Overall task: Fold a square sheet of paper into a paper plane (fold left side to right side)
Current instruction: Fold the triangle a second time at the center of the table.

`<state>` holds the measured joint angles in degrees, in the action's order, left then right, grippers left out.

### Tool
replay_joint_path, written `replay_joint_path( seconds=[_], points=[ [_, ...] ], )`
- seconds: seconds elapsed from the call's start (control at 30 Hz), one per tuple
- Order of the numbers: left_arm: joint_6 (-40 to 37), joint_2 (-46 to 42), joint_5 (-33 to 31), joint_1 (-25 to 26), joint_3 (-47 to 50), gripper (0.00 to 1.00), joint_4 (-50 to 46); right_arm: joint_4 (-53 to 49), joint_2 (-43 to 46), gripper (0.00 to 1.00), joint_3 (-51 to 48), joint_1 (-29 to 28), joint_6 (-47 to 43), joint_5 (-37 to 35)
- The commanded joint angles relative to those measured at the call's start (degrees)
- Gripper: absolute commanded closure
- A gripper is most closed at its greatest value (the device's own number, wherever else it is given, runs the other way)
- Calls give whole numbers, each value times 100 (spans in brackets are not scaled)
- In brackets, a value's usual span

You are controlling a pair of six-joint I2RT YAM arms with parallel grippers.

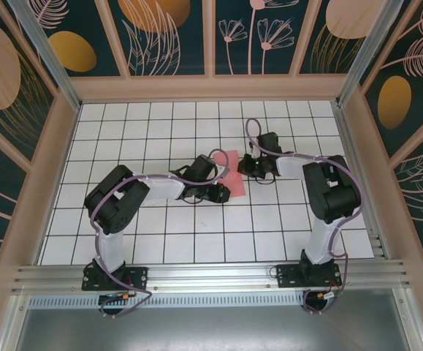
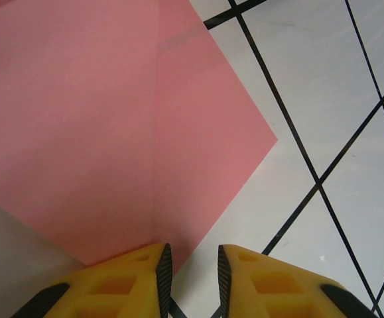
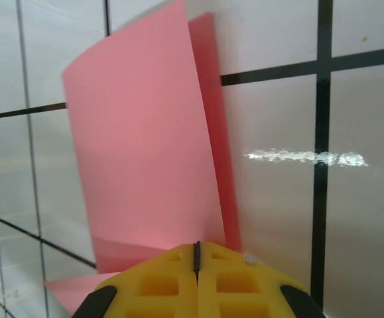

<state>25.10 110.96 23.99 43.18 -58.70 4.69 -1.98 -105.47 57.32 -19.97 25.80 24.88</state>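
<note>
Lying near the middle of the white gridded table (image 1: 145,227), between your two arms, the salmon-pink square sheet of paper (image 1: 231,174) is partly doubling over on itself. In your right wrist view the sheet (image 3: 145,146) is standing up off the tiles in one broad, slightly curving flap, with a narrow strip of a second layer showing behind its right edge. In your left wrist view it (image 2: 112,119) is lying flat, with a straight crease running down toward the fingers. Your right gripper (image 3: 196,255) is pressing its yellow fingers (image 3: 218,265) fully together and pinching the lower edge of the raised flap. Your left gripper (image 2: 192,265) is keeping a narrow gap between its fingers (image 2: 145,262) and gripping nothing. One finger is sitting over the sheet's near edge and the other over bare tile, though you cannot tell whether either is touching.
</note>
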Motion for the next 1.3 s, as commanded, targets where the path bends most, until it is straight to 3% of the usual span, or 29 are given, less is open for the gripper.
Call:
replay_joint_path(
  seconds=[0.0,0.2,0.57,1.27],
  points=[
    [-51,93,-93,0,226,71,-79,-114,600,96,-225,-46,63,69],
    [21,40,13,-2,432,72,126,275,832,98,-794,-279,493,548],
    [109,-24,-60,-2,612,73,261,805,208,98,-752,-797,918,698],
    [126,56,-334,-12,876,74,285,-308,-314,97,75,-569,172,-467]
  ],
)
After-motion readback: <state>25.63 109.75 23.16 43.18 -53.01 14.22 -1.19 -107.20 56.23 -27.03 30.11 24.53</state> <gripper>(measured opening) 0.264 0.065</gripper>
